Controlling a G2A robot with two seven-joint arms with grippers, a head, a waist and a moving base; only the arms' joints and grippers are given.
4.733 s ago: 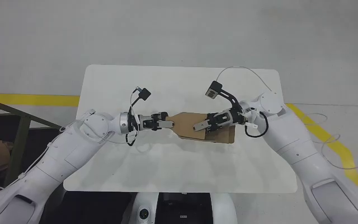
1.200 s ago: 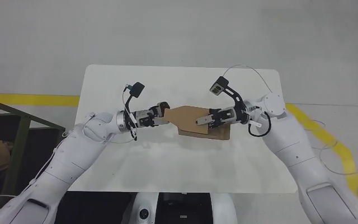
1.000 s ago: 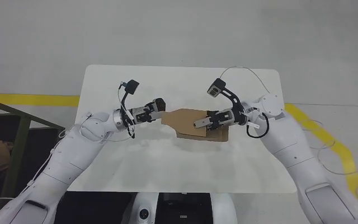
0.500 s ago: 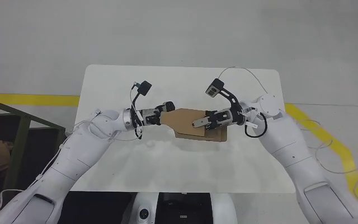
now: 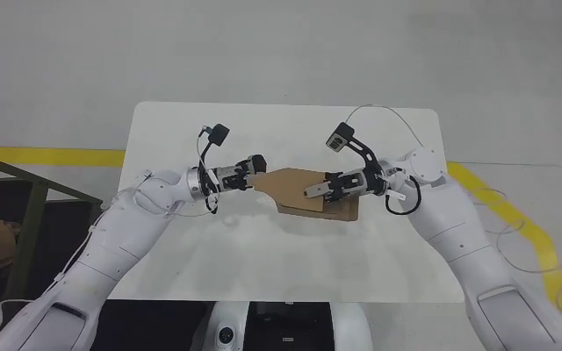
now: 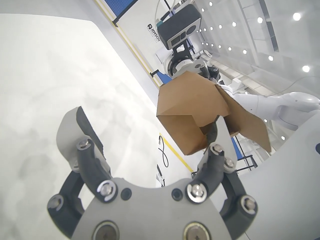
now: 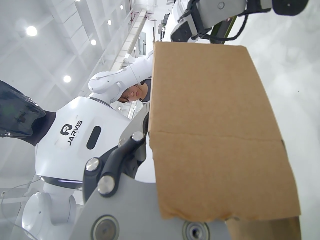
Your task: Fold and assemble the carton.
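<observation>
Brown cardboard carton (image 5: pixel 307 189), part-folded, sits mid-frame in the top view, a touch right of centre, over the white desk (image 5: pixel 176 123). Its wide end is to the right and it tapers to a narrow tip on the left. Cannot tell whether its lower edge touches the desk.

Left wrist view: the carton (image 6: pixel 190 111) is right of centre, with panels folded into an open corner and one loose flap slanting toward the lower right. Right wrist view: the carton (image 7: pixel 215 131) covers the middle and right as a flat panel with one crease across.

Across the carton's middle lies the right gripper (image 5: pixel 318 190), jaws closed on a panel.

At the narrow left tip is the left gripper (image 5: pixel 255 167). In its own wrist view (image 6: pixel 147 122) the jaws are spread wide, one finger against the carton's folded edge, the other well apart over bare desk (image 6: pixel 50 63).

A thin cable (image 5: pixel 386 110) loops above the right arm, upper right of the desk. A yellow floor line (image 5: pixel 61 156) runs in at the left edge.
</observation>
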